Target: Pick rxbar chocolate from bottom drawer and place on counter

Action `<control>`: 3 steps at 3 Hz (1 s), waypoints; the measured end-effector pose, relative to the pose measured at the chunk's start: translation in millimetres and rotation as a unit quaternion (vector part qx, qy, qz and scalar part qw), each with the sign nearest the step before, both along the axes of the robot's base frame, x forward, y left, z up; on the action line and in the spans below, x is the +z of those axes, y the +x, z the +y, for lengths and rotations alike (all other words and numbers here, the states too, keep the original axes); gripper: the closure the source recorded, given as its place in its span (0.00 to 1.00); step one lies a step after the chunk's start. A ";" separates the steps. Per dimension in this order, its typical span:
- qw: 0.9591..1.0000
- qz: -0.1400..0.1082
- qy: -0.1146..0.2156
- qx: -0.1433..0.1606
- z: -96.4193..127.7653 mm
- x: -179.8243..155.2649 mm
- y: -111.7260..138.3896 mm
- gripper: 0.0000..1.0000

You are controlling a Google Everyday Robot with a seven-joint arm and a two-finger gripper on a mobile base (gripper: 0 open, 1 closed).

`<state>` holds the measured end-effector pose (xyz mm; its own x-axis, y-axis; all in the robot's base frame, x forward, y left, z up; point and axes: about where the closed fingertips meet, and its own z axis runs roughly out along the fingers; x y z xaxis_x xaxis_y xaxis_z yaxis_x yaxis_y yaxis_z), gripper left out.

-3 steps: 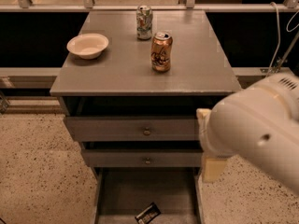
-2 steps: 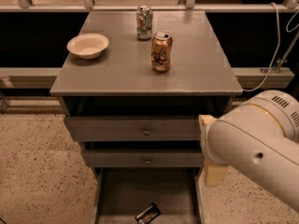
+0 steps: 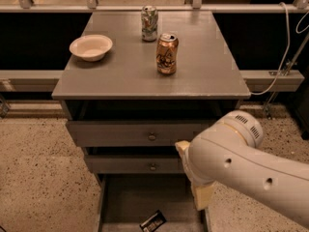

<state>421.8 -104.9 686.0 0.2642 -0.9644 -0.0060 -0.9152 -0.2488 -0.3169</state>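
White arm [image 3: 241, 163] sinking lower before the cabinet [image 3: 120, 134], gripper partly hiding beyond it, jaws' state impossible to tell, rxbar chocolate [image 3: 152, 221] lying tilted in the open bottom drawer [image 3: 128, 197], counter [image 3: 120, 79] carrying bowl [image 3: 91, 47], copper can [image 3: 167, 53], silver can [image 3: 149, 23]

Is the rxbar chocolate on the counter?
No, the rxbar chocolate lies in the open bottom drawer, with the end effector partly out of view.

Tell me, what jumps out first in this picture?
The big white robot arm fills the lower right, its tool in front of the upper drawers. A copper can stands on the grey counter, and a black rxbar chocolate lies in the open bottom drawer.
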 end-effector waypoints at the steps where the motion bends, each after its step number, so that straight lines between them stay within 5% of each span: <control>1: 0.996 0.019 0.024 0.079 21.9 -69.1 -21.6 0.00; 2: 0.991 -0.008 0.049 0.123 40.2 -83.3 -14.9 0.00; 3: 0.990 0.001 0.030 0.137 41.3 -86.5 -20.6 0.00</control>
<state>401.3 -63.6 599.5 0.5151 -0.8548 -0.0625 -0.8171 -0.4678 -0.3370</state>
